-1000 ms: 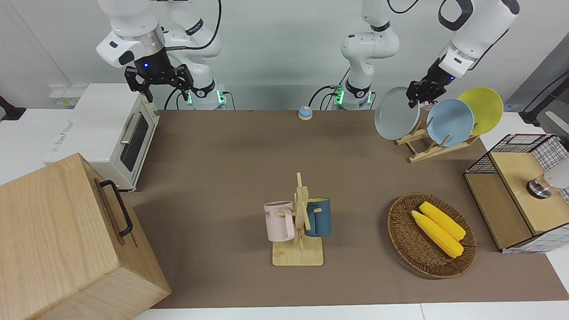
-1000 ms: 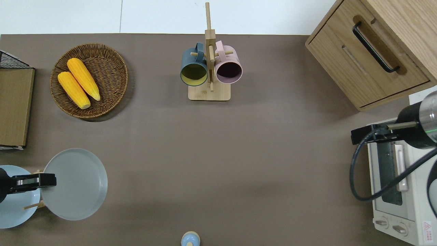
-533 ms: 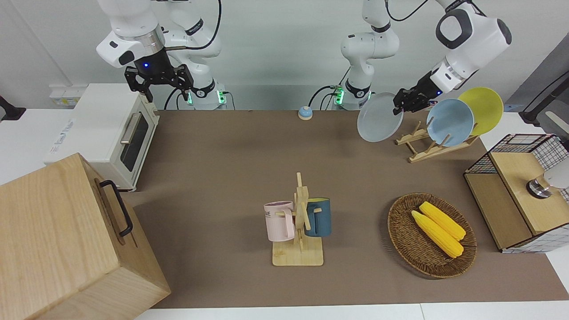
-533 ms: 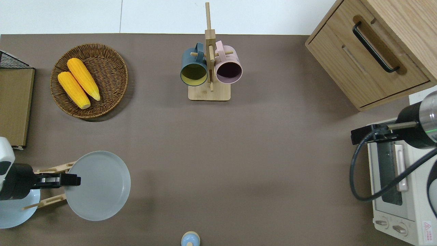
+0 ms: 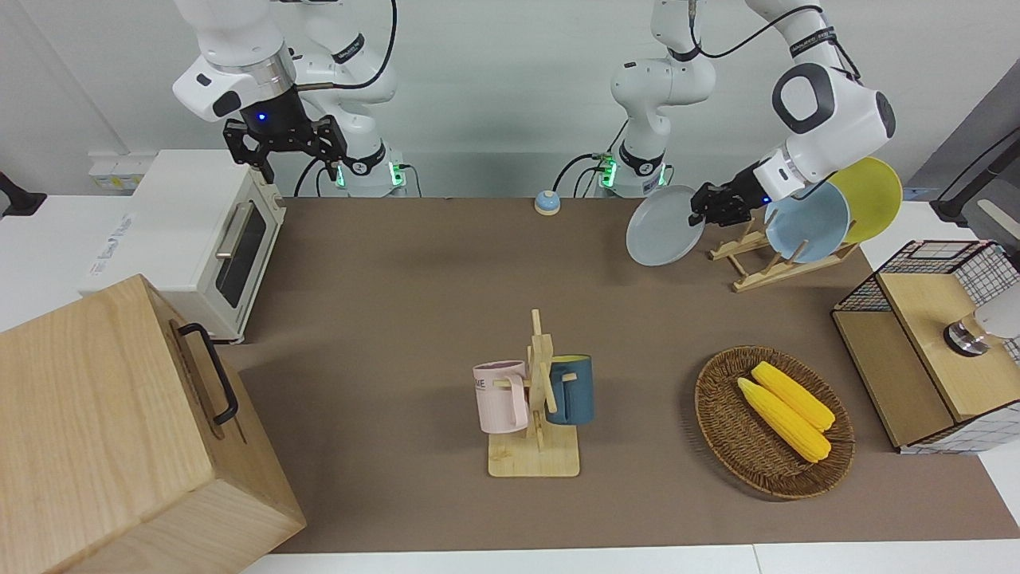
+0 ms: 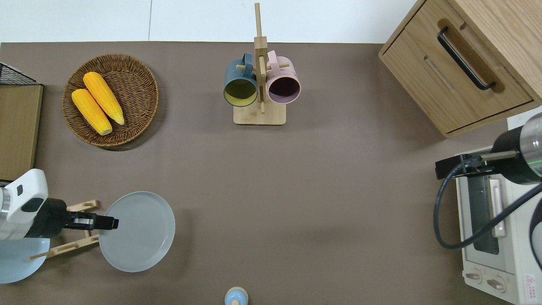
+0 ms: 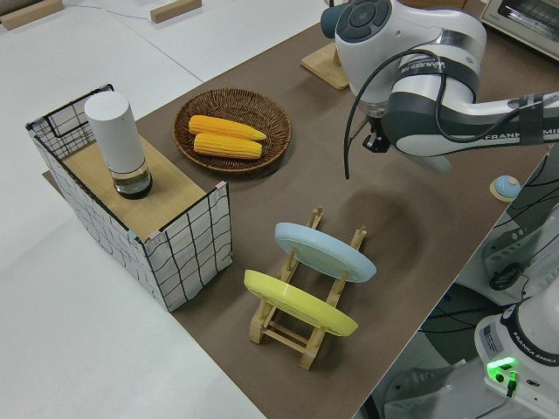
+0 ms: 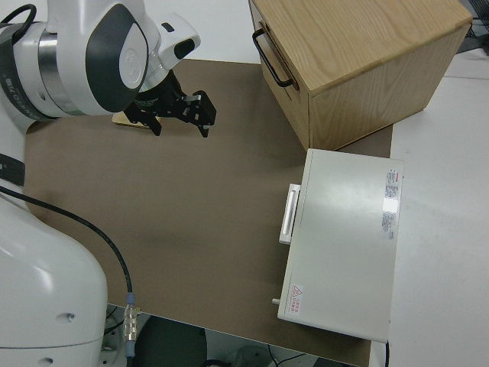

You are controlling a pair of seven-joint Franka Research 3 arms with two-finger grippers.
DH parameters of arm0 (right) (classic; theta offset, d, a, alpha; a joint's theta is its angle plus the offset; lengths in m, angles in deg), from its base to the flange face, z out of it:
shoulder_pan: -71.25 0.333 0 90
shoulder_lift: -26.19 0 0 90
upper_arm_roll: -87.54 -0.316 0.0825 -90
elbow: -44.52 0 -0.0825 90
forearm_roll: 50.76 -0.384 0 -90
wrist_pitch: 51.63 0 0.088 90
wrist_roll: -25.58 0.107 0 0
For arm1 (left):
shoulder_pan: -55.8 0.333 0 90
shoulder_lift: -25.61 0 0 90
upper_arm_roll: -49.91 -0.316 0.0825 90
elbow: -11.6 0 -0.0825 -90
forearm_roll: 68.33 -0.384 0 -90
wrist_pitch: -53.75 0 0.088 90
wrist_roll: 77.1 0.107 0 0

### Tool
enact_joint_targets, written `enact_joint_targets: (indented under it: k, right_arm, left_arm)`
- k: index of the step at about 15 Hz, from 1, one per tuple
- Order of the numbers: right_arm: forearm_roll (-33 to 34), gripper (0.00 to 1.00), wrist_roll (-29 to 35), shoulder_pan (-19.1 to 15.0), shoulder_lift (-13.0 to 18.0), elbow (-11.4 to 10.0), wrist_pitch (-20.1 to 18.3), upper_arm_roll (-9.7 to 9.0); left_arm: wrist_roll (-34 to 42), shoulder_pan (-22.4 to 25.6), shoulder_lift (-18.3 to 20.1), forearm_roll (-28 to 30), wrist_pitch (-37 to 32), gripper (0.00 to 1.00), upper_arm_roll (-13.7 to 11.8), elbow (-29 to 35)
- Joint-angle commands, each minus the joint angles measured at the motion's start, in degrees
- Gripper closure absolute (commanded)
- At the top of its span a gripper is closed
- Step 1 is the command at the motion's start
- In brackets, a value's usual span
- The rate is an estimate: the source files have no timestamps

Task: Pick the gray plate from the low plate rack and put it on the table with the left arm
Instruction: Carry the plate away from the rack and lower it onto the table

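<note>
The gray plate [image 6: 139,231] hangs tilted over bare table [image 6: 296,203] just beside the rack [image 6: 70,237], toward the right arm's end, clear of its pegs. The left gripper [image 6: 111,222] is clamped on the plate's rack-side rim, so the plate extends away from it; the arm reaches low across the rack with its wrist tipped steeply down, and setting down looks like a matter of lowering and flattening. The right arm is parked

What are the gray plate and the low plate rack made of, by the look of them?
Gray plate: smooth, matte, evenly coloured, no glare; plastic or matte-glazed ceramic, can't tell which. Low plate rack: pale unfinished-looking wood, thin rails and pegs. Left hand grips the plate's rim.
</note>
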Motion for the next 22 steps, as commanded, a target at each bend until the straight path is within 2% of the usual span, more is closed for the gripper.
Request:
enact_joint_targets:
  k: [1,5,11,15,20,22]
  right_arm:
    - [-0.34,0.011,0.01,-0.41,0.14,0.35,-0.83,-0.29]
    - [-0.34,0.011,0.01,-0.41,0.14,0.35,-0.83,-0.29]
    - [-0.34,0.011,0.01,-0.41,0.14,0.35,-0.83,-0.38]
    - [-0.34,0.013,0.01,-0.41,0.14,0.35,-0.83,-0.38]
    - [-0.34,0.013,0.01,-0.41,0.14,0.35,-0.83,-0.38]
    - [-0.34,0.011,0.01,-0.41,0.14,0.35,-0.83,-0.38]
  left_arm:
    - [4.05,0.15,-1.8,2.25,2.19,1.0,-0.17,1.49]
    - [8.88,0.24,-2.5,4.46,4.48,1.0,-0.17,4.66]
    - [14.33,0.06,-6.01,7.18,7.47,1.0,-0.17,6.15]
    - [14.69,-0.73,-6.81,7.45,12.03,1.0,0.62,8.0]
    - [14.78,-0.73,-6.99,7.01,12.66,1.0,0.8,8.18]
    - [14.69,-0.73,-6.72,6.57,12.66,0.89,0.8,8.0]
